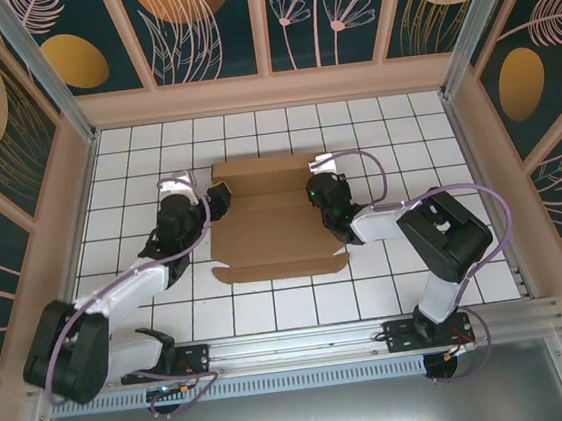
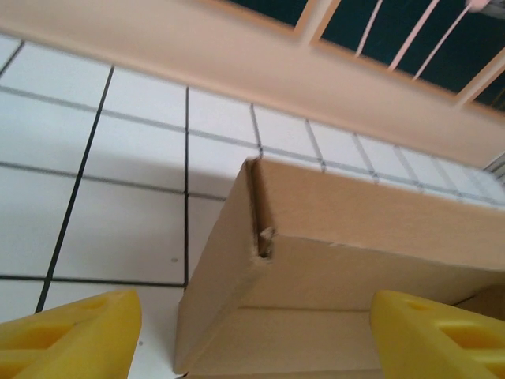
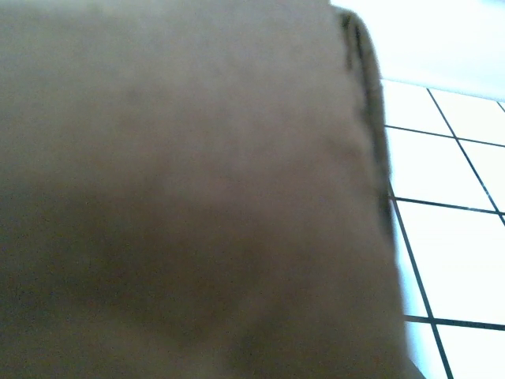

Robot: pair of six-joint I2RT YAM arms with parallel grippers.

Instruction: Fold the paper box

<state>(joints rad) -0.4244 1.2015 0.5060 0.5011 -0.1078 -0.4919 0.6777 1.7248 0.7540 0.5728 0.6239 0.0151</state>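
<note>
Camera overhead: plain brown cardboard mailer box (image 1: 277, 216) mid white-tiled table (image 1: 271, 307), left gripper (image 1: 218, 199) at its left edge, right gripper (image 1: 317, 189) at its right. Wall-folding step, I judge.

Left wrist: yellow fingers (image 2: 71, 335) spread, and an upright corner wall (image 2: 355, 237) stands between them, untouched. From above that corner reads raised.

Right wrist: blurred cardboard close up. Gripper pressed together, hold unclear.

Next: left needs a fresh grip.

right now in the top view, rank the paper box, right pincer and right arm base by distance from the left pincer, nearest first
1. paper box, right beside the left pincer, at the box's left edge.
2. right pincer, across the box at its right edge.
3. right arm base, near table edge, right side.
</note>
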